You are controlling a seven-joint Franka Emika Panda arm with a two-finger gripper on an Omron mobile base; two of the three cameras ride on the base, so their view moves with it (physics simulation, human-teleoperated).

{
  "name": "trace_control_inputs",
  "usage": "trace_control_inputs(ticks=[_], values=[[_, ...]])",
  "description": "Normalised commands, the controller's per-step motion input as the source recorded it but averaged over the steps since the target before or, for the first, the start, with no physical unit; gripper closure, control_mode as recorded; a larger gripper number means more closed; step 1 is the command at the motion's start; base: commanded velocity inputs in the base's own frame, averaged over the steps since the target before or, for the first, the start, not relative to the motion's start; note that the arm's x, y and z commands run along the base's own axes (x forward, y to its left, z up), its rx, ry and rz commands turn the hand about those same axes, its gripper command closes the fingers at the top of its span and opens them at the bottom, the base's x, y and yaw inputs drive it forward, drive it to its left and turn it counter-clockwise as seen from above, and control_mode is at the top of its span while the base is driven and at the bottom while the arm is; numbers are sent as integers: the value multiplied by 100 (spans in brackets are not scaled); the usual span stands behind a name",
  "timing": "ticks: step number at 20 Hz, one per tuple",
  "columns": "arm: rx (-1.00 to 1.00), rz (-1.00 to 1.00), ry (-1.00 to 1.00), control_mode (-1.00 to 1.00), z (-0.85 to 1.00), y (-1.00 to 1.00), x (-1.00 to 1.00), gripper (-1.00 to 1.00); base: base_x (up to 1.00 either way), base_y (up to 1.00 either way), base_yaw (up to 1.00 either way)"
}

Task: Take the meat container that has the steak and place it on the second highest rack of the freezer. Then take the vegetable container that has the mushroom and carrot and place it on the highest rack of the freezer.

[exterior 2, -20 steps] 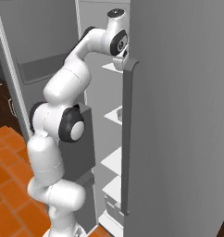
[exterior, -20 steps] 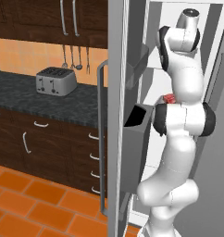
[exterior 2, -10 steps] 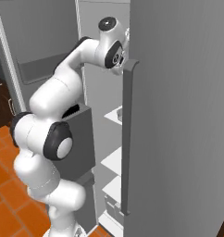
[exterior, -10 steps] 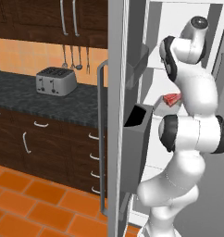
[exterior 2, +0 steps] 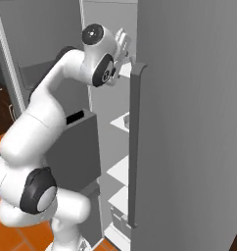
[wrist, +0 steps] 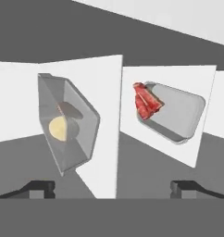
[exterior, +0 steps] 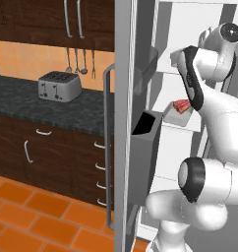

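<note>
The hand view is rolled sideways and looks into the freezer (wrist: 188, 28). The meat container (wrist: 176, 115), a light-grey tray, lies on a white shelf with the red steak (wrist: 146, 102) at one end. On the neighbouring shelf rests the vegetable container (wrist: 67, 122) with the pale mushroom (wrist: 59, 128); the carrot is hidden. My gripper (wrist: 111, 189) is open, empty and well back from both trays. The left base view shows the meat container (exterior: 176, 116) and steak (exterior: 181, 105) on a shelf just left of my arm. In the right base view my hand (exterior 2: 122, 43) sits high beside the freezer's edge.
The open freezer door (exterior: 122, 123) carries a long bar handle (exterior: 108, 147) and dark-grey bins (exterior: 144, 152). A toaster (exterior: 59, 86) stands on the dark counter (exterior: 22, 101) to the left. A grey freezer wall (exterior 2: 189, 127) stands to the right of my arm.
My hand has drawn back from the upper shelves while the elbow folded down and outward. The jaws have stayed open. Both trays lie still.
</note>
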Motion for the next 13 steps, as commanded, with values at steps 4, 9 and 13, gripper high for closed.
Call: trace_control_inputs(ticks=[4, 9, 13], values=[[-1, 4, -8, -100, -7, 37, -100, -100, 0, 0, 0], [-7, 2, 5, -100, -6, 24, -100, -100, 0, 0, 0], [-2, 1, 4, -100, -52, 2, -100, -100, 0, 0, 0]])
